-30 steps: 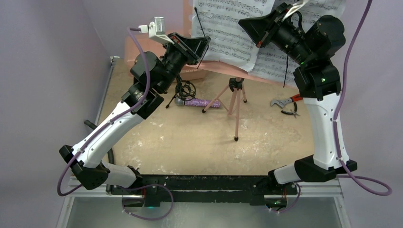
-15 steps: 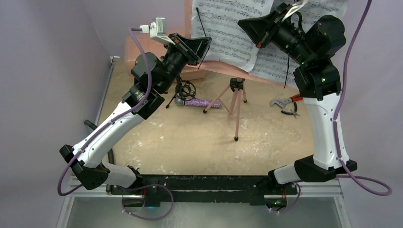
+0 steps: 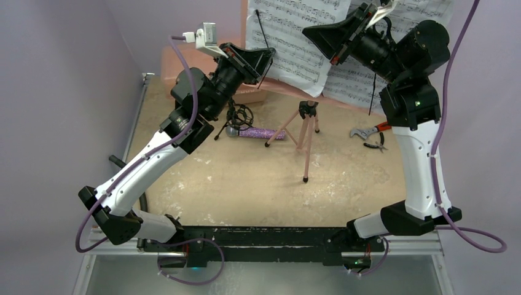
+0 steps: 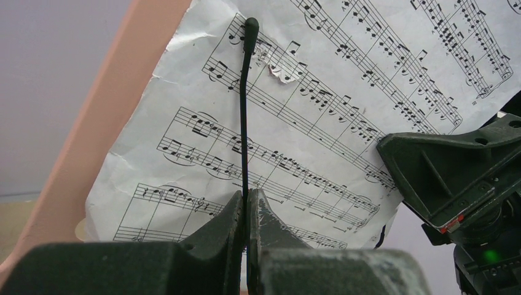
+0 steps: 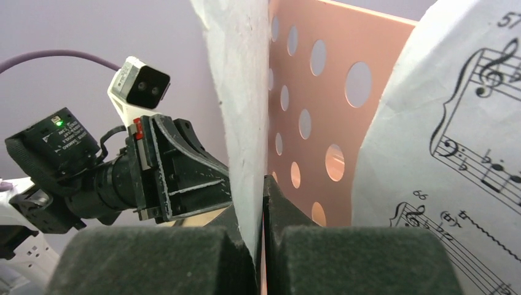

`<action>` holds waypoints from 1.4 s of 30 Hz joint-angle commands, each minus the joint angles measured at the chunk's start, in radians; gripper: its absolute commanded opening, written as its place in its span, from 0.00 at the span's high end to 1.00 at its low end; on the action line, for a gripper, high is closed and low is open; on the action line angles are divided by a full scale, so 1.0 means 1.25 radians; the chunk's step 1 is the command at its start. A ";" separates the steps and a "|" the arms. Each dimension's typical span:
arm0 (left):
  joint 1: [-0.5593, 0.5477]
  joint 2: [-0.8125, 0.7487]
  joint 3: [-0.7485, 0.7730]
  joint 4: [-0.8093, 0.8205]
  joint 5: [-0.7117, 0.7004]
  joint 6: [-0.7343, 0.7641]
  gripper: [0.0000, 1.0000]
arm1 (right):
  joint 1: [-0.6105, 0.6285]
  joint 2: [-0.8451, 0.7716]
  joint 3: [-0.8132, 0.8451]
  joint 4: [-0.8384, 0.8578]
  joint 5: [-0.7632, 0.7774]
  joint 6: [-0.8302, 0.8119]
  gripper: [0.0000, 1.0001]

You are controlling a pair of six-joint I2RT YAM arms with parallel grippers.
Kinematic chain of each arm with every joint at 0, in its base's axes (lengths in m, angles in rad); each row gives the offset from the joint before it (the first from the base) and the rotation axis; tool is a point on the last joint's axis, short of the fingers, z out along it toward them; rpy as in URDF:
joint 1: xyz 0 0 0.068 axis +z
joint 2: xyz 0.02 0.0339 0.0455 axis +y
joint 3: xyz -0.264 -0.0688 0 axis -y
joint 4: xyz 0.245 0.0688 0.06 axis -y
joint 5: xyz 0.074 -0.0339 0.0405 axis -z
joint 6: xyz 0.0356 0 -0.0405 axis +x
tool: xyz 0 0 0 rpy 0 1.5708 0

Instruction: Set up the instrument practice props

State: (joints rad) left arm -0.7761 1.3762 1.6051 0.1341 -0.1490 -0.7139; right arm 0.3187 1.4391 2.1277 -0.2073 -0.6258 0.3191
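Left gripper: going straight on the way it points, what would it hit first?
Likely the white sheet-music page, just beyond the black retainer wire the left gripper pinches; depth unclear.

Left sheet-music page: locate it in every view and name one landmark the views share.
Top external: the left sheet-music page sits top centre, against the pink music stand.
Left wrist: the page fills most of the frame, with the black retainer wire crossing it.
Right wrist: the page runs edge-on up the centre, pinched in the right gripper.
Shared landmark: the pink music stand behind it.
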 commanded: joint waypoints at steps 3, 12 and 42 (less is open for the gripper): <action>0.001 -0.010 0.019 0.100 0.017 -0.006 1.00 | 0.012 0.006 0.012 0.049 -0.035 0.005 1.00; 0.000 -0.016 0.018 0.095 0.015 -0.008 1.00 | 0.030 0.031 0.029 0.016 -0.017 0.002 1.00; 0.001 -0.060 -0.022 0.087 -0.003 0.012 0.70 | 0.075 -0.004 0.052 -0.069 0.228 -0.032 0.65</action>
State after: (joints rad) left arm -0.7761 1.3327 1.5887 0.2043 -0.1452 -0.7136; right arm 0.4141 1.4891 2.1735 -0.3115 -0.4240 0.2981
